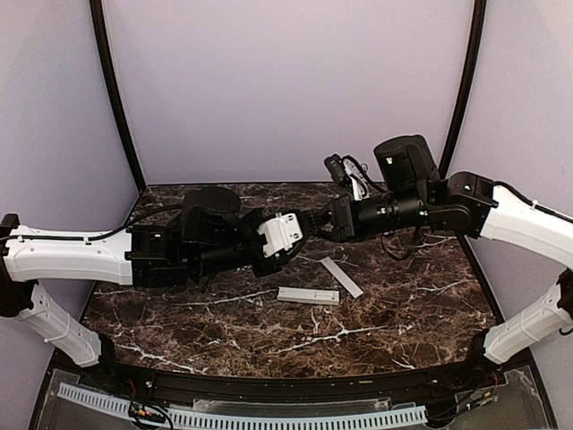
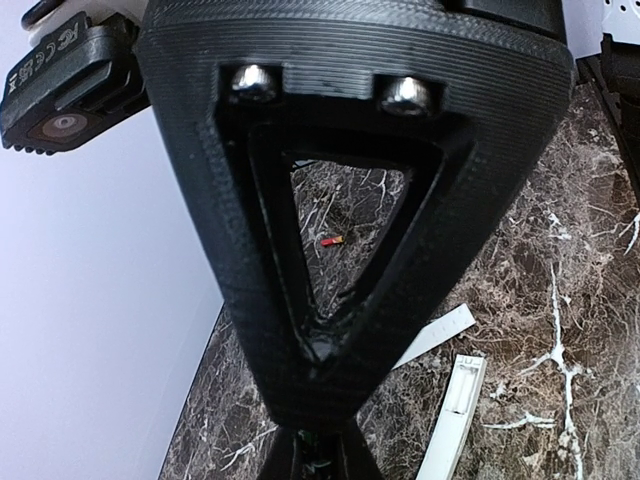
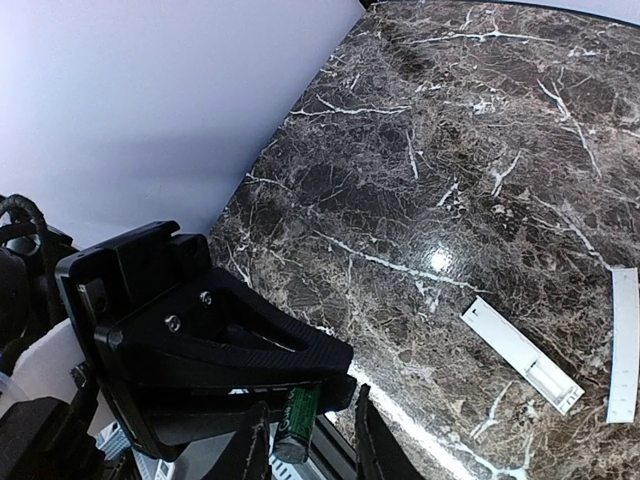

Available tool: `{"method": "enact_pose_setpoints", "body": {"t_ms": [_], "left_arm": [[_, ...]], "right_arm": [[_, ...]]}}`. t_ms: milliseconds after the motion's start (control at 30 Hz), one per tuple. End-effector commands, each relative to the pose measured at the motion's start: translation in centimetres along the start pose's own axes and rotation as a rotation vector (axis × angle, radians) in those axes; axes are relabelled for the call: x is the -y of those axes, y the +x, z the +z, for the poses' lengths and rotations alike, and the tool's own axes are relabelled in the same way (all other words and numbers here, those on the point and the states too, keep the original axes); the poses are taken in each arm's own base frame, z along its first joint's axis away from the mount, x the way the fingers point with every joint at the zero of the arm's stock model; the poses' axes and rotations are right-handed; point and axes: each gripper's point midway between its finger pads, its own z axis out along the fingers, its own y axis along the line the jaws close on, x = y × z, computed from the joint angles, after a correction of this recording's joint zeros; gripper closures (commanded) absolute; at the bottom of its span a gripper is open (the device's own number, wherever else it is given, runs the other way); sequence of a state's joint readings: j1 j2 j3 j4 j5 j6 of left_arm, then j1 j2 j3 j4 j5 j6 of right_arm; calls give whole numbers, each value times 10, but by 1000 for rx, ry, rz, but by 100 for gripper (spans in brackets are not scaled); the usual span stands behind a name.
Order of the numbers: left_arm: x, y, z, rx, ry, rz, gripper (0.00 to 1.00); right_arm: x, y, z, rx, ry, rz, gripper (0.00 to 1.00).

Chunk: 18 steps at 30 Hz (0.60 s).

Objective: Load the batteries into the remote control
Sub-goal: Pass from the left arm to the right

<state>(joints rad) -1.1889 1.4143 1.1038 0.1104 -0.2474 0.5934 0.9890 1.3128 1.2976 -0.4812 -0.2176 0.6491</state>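
My two grippers meet in mid-air above the marble table. The left gripper is shut on a green battery, which stands between its narrow fingertips. The right gripper is open, with its fingers on either side of that battery and apart from it. A small red battery lies on the table, seen through the right finger's triangular opening. The white remote control lies with its recess up; it also shows in the left wrist view and the right wrist view.
The thin white cover strip lies slanted just behind the remote's right end, and also shows in the left wrist view and at the right wrist view's right edge. Purple walls close in the table at the back and sides.
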Motion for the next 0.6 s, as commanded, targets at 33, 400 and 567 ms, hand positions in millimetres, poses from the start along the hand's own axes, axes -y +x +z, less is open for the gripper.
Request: {"method": "enact_pose_setpoints", "body": {"t_ms": [33,400,567], "left_arm": [[5,3,0,-7,5,19,100],[9,3,-4,7,27,5,96],[19,3,-13,75,62,-46,58]], "right_arm": [[-10,-12,-1,32,-38,-8,77],[-5,-10,-3,34,-22,-26,100],[-12,-12,-15,56,-66,-48,100]]}}
